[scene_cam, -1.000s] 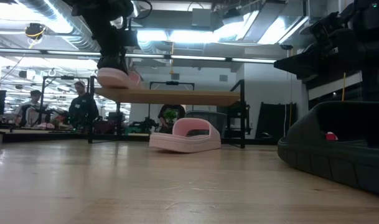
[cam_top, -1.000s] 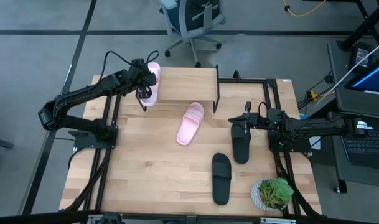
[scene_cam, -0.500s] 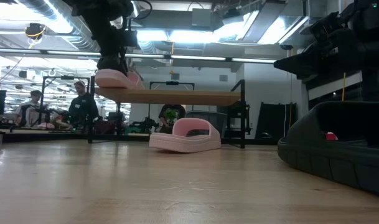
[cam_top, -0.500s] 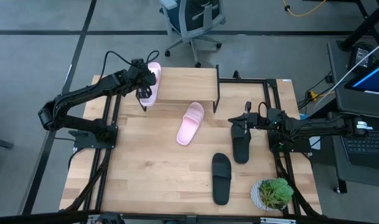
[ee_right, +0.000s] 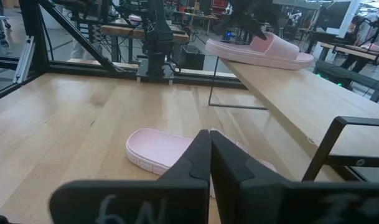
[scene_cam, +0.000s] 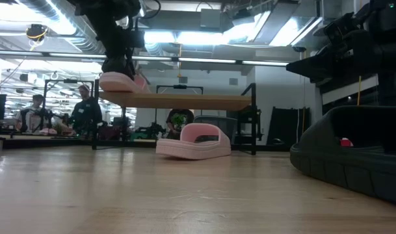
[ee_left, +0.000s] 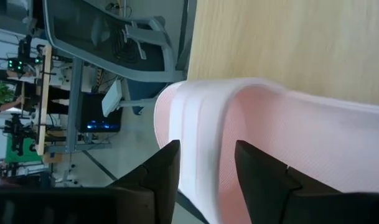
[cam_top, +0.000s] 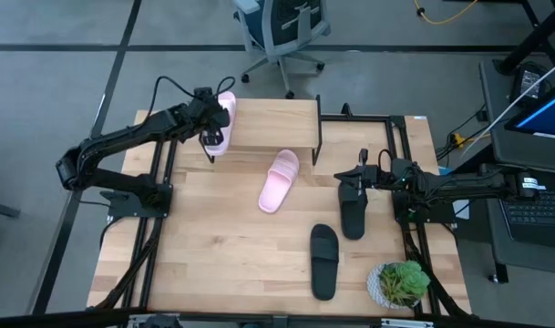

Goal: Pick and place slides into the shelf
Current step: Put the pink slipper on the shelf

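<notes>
One pale pink slide lies sole-down on the left end of the shelf, partly over the plank's edge. My left gripper is open at that slide, one finger on each side of its long side edge. A second pink slide lies on the table in front of the shelf. Two black slides lie on the table's right half. My right gripper hovers shut above the farther black slide. My left gripper has its open fingers on either side of the pink slide's side edge, coming from the table's left and slanting down. Whether they touch it, I cannot tell. The slide rests on the shelf's plank.
A potted plant stands at the table's near right corner. Black frame rails run along both table sides. An office chair stands beyond the far edge. People show in the room behind.
My left gripper has spread its fingers and let go of the pink slide at the shelf's left end, staying where it was. The slide has settled slightly onto the plank.
</notes>
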